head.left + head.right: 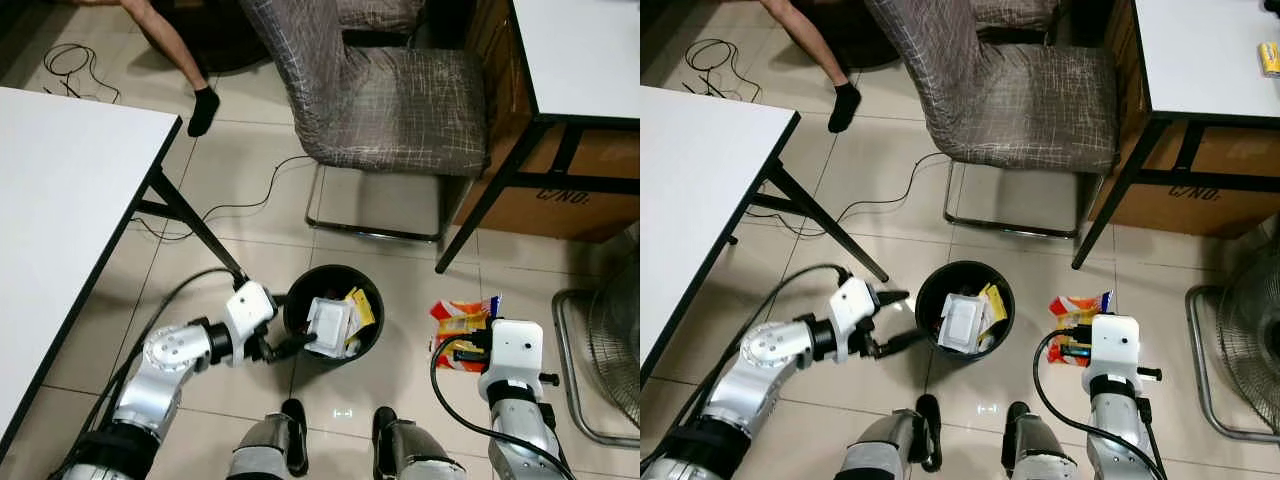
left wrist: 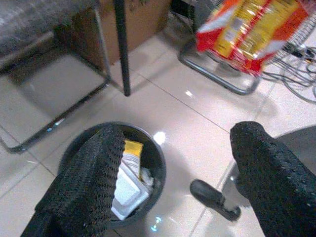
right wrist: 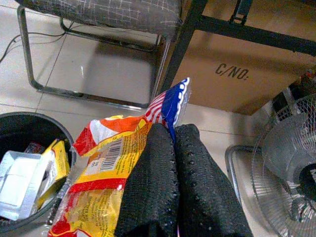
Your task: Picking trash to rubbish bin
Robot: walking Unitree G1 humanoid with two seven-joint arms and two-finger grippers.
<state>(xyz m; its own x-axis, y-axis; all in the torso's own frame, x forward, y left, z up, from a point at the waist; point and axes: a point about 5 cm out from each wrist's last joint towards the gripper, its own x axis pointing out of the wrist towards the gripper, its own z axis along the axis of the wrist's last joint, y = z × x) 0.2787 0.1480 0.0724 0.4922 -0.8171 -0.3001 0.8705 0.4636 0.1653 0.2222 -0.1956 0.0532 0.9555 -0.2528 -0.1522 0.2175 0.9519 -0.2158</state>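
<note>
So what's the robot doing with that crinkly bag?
The robot is tidying trash into the black rubbish bin on the floor before it. Its right tool is shut on a red and yellow snack bag, held to the right of the bin, not yet over it. Its left tool is open beside the bin's rim. A white box and a yellow wrapper already lie inside.

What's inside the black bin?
The black bin holds a white foam box with a yellow wrapper beside it. Whatever lies under them, and the bin's bottom, is covered.
</note>
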